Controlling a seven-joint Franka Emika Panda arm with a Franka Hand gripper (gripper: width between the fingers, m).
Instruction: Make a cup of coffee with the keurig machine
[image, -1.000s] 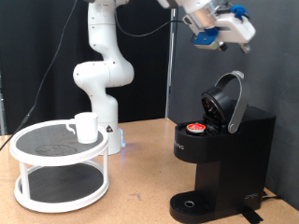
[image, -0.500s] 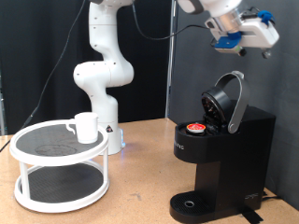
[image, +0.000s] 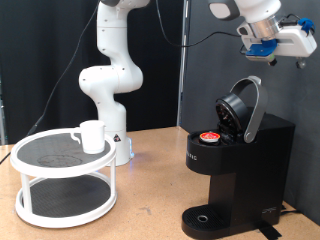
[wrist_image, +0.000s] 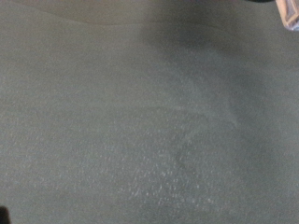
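The black keurig machine (image: 240, 160) stands at the exterior view's right with its rounded lid (image: 243, 107) hinged up. A red-and-white pod (image: 208, 138) sits in its open chamber. The white cup (image: 91, 136) stands on the top tier of the white round table (image: 30, 152) at the exterior view's left. My gripper (image: 292, 45) is high at the top right, above and to the right of the raised lid, clear of it. Nothing shows between its fingers. The wrist view shows only a plain grey surface.
The white arm base (image: 108, 90) rises behind the table. A dark backdrop stands behind the machine. The round drip tray (image: 205, 218) at the machine's foot is bare. A wooden tabletop (image: 150, 215) lies between table and machine.
My gripper has moved steadily to the exterior view's right and slightly down, from above the lid to beyond its right side. The machine, pod and cup have not moved.
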